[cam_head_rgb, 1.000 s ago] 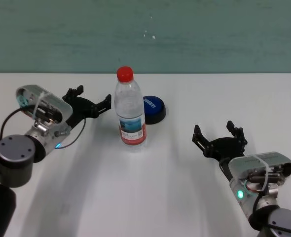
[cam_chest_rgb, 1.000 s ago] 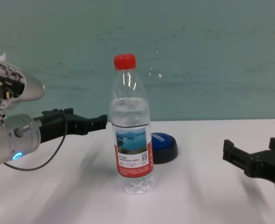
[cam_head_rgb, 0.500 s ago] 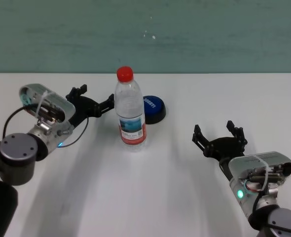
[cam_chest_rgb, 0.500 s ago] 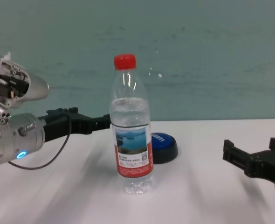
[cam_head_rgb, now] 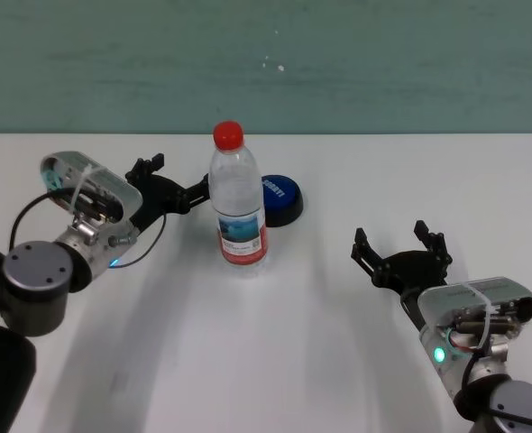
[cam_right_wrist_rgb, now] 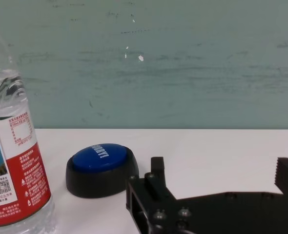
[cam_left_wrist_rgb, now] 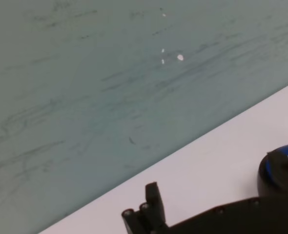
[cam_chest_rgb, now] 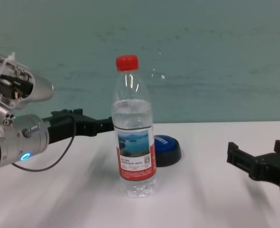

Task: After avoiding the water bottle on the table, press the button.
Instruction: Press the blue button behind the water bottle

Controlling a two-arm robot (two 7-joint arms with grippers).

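The water bottle (cam_head_rgb: pixel 239 206) stands upright on the white table (cam_head_rgb: pixel 275 352), clear with a red cap and a lake label. Right behind it, slightly to its right, sits the blue dome button (cam_head_rgb: pixel 280 198) on its black base. My left gripper (cam_head_rgb: pixel 176 180) hovers open just left of the bottle, a little behind it, one fingertip reaching the bottle's far side (cam_chest_rgb: pixel 106 126). The left wrist view shows a fingertip (cam_left_wrist_rgb: pixel 151 200) and part of the button (cam_left_wrist_rgb: pixel 285 158). My right gripper (cam_head_rgb: pixel 401 250) rests open at the right; its wrist view shows the button (cam_right_wrist_rgb: pixel 101 163) and the bottle (cam_right_wrist_rgb: pixel 17 165).
A teal wall (cam_head_rgb: pixel 338 63) backs the table's far edge. White tabletop stretches in front of the bottle and between the two arms. The left arm's cable (cam_head_rgb: pixel 32 212) loops beside its wrist.
My left gripper has slid rightward, its tip now passing behind the bottle toward the button. The bottle, button and right arm have stayed still.
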